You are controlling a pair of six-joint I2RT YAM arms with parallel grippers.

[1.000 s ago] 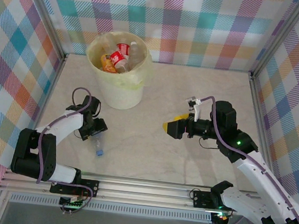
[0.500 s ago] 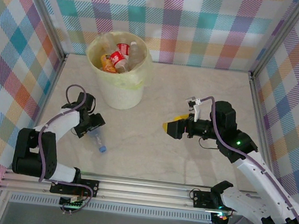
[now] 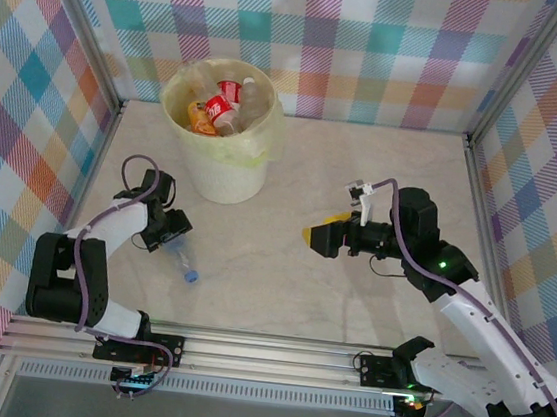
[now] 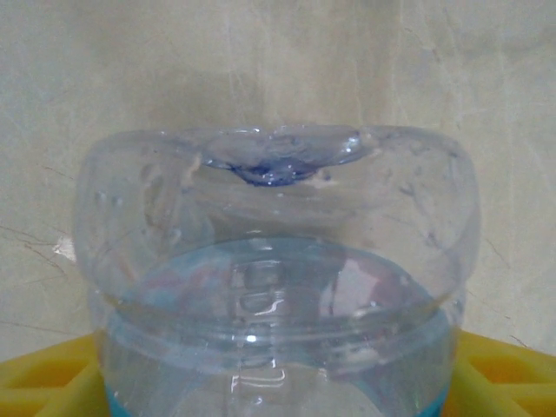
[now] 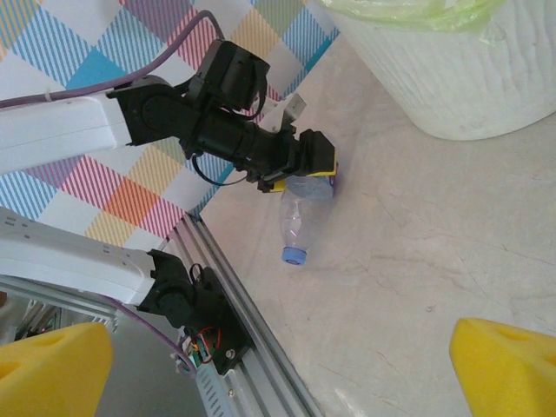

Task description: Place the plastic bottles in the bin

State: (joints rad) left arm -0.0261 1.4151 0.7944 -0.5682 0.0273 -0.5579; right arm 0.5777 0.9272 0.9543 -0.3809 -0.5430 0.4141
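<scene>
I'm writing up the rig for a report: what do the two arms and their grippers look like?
Both the left arm and right arm have white link shells and black joints, each trailed by a lilac cable. The left gripper and right gripper are black with yellow pads.

bare table [image 3: 280, 284] centre, bin [image 3: 224, 177] far-left

One bottle [image 3: 185, 261] lies on the table [image 3: 279, 289] at near left, the bin [image 3: 248, 165] behind it holding other bottles [image 3: 228, 102].
</scene>
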